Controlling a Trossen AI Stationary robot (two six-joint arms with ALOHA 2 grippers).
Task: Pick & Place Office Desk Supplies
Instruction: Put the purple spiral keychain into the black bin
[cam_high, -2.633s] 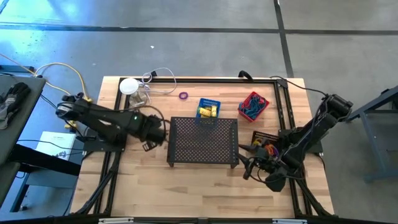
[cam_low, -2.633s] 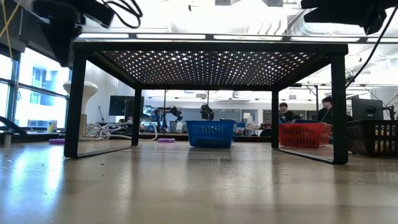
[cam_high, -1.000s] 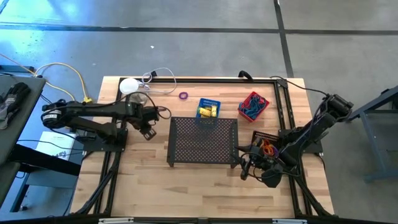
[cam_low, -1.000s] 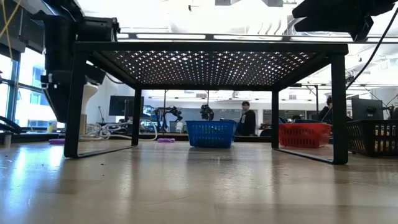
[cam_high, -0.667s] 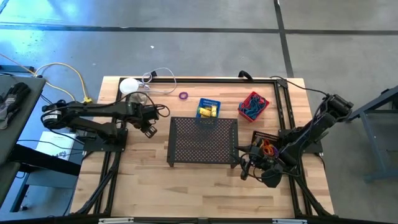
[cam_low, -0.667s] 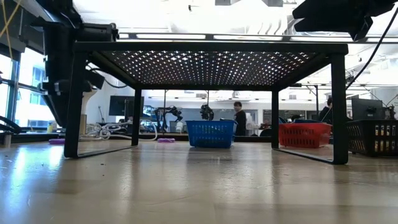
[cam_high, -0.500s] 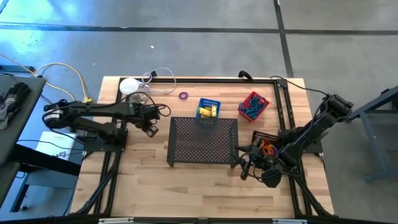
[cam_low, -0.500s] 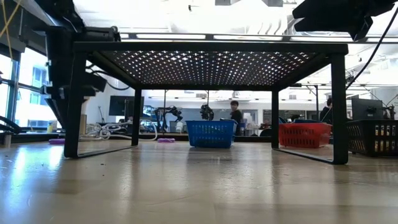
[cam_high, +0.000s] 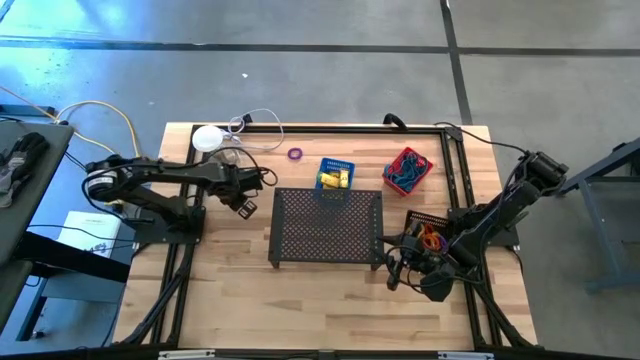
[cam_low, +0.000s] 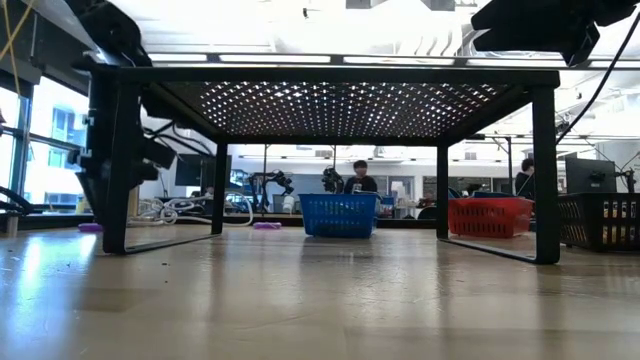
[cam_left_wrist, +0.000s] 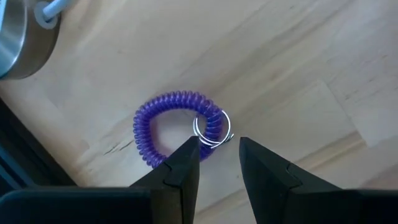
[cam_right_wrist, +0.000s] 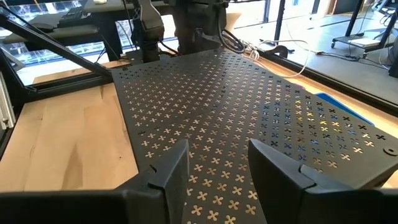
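**Purple coil ring lies just ahead of the left gripper's parted fingers**

Purple shows first in the high view: a small purple ring (cam_high: 295, 153) lies on the wooden table (cam_high: 220, 290), well beyond the left gripper (cam_high: 246, 203) toward the far edge. That gripper sits just beside the left end of the black mesh tray (cam_high: 327, 226). Past the tray from it stand a blue basket (cam_high: 336, 173) with yellow packets (cam_high: 333, 180) and a red basket (cam_high: 407, 169) holding blue rubber-band loops (cam_high: 404, 172). The right gripper (cam_high: 394, 266) waits at the tray's right end, with a black basket (cam_high: 428, 233) of orange and purple rings just behind it.

In the low view the tray stands as a raised platform on legs, the left arm (cam_low: 115, 150) dark behind its left leg. The blue basket (cam_low: 340, 215) and red basket (cam_low: 489, 216) sit farther back, and people show in the room beyond.

The left wrist view has the left gripper (cam_left_wrist: 219, 149) with its fingers (cam_left_wrist: 183, 163) parted and empty. Another ring, a purple coil carrying a small metal key ring (cam_left_wrist: 212, 129), lies on the wood right at the fingertips, not gripped.

The right wrist view shows the right gripper (cam_right_wrist: 217, 158) unclenched, holding nothing, its fingers (cam_right_wrist: 171, 168) over the tray's perforated top (cam_right_wrist: 236, 118).
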